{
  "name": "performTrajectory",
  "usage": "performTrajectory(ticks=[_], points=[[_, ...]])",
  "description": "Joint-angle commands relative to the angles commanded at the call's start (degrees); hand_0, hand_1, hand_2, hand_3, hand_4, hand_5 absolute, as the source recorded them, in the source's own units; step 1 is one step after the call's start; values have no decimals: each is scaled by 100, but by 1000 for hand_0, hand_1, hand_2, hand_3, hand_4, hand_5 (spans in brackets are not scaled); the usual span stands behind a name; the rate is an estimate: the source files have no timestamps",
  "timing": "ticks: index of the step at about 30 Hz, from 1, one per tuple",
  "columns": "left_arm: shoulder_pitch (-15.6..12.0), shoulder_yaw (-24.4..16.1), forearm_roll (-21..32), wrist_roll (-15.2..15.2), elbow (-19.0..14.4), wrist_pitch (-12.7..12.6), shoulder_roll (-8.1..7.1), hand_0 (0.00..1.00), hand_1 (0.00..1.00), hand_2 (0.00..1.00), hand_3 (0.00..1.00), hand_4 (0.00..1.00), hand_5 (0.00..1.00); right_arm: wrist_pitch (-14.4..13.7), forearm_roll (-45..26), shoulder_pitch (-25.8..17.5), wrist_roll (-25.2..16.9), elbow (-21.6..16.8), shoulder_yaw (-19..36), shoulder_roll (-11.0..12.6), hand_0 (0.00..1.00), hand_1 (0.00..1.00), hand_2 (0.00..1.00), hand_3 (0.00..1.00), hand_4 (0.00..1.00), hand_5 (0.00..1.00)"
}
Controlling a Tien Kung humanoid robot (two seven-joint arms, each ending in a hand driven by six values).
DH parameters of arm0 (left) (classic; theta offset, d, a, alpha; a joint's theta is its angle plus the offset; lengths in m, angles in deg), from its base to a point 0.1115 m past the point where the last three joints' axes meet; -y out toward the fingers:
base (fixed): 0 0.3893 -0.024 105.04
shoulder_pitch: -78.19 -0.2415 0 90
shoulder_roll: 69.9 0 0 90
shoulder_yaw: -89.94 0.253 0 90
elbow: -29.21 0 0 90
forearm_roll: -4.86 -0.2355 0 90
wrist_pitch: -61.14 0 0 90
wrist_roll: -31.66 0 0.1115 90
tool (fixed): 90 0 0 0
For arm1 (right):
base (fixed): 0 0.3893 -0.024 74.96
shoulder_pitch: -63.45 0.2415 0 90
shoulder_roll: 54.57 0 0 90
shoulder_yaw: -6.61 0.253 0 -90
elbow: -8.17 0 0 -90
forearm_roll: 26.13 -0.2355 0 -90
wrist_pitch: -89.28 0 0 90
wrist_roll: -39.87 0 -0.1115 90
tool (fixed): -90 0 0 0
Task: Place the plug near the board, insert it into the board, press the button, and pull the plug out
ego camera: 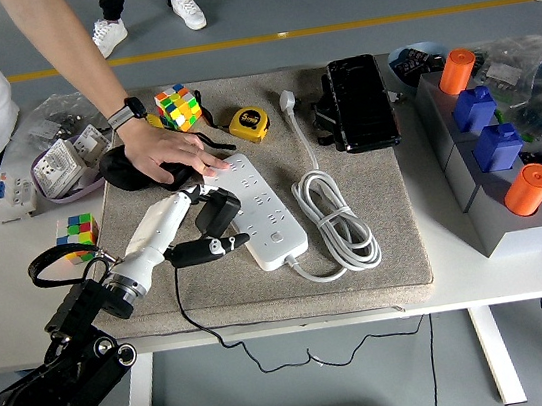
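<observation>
Left hand [186,233] apparently gripping plug [215,209]; person's hand [171,152] steadies board [262,208].

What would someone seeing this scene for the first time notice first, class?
At the mat's left, the robot's left hand grips a black plug over the white power strip. Just behind, a person's hand presses down on the strip's far end. A colourful cube sits at the mat's far edge.
</observation>
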Motion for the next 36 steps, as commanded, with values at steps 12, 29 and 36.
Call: performTrajectory(ticks=[12,29,36], points=[[149,111,14,33,-74,35,46,679,739,744,722,998,613,-2,21,2,-11,-21,13,-6,584,636,547,479,738,451],[258,262,8,99,-154,92,85,657,729,736,714,998,616,-7,34,-13,-16,-27,53,-18,584,636,545,478,738,450],[369,351,0,156,-129,126,135,650,726,734,715,998,616,-6,35,-4,-16,-29,63,-14,584,636,544,478,738,449]])
